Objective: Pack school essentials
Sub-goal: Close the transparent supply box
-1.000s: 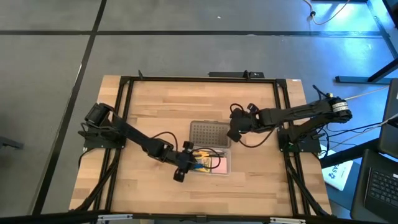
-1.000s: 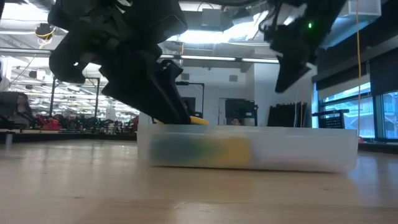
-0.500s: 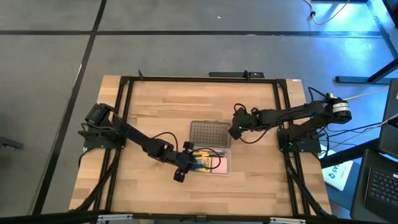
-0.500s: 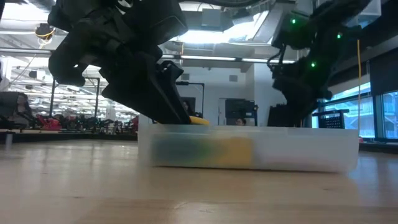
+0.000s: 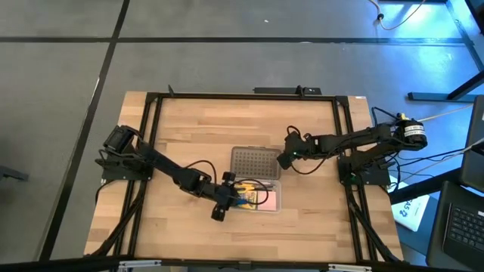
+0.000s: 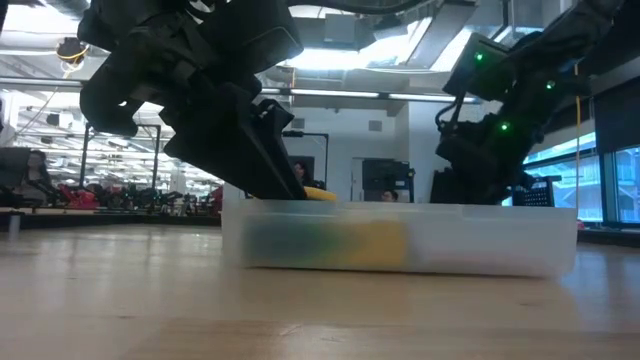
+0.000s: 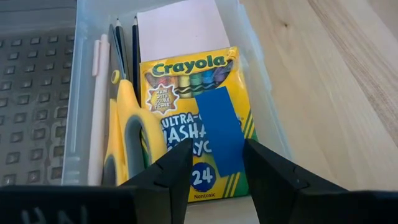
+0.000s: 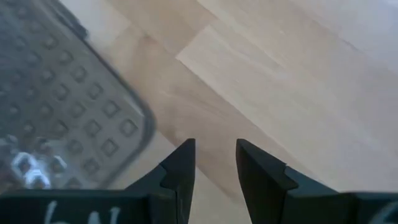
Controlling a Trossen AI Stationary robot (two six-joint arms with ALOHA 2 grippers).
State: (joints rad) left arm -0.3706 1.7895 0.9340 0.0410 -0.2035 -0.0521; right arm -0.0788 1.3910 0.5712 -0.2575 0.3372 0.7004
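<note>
Lying on pale plank tabletop (image 5: 181,136): case (image 5: 255,198), grey lid (image 5: 255,163); both end effectors, left (image 7: 214,158) and right (image 8: 214,158), parted, empty; bright hall behind.

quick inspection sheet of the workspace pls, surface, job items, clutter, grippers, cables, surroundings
surface: wooden table, bare around the case
job's things: crayon box, yellow scissors, blue eraser, pink pad, pencils, pale stick, all inside clear case
clutter: grey perforated lid beside the case
grippers: left gripper open above the crayon box; right gripper open, empty, near the lid
cables: black leads along both arms
surroundings: grey floor
</note>
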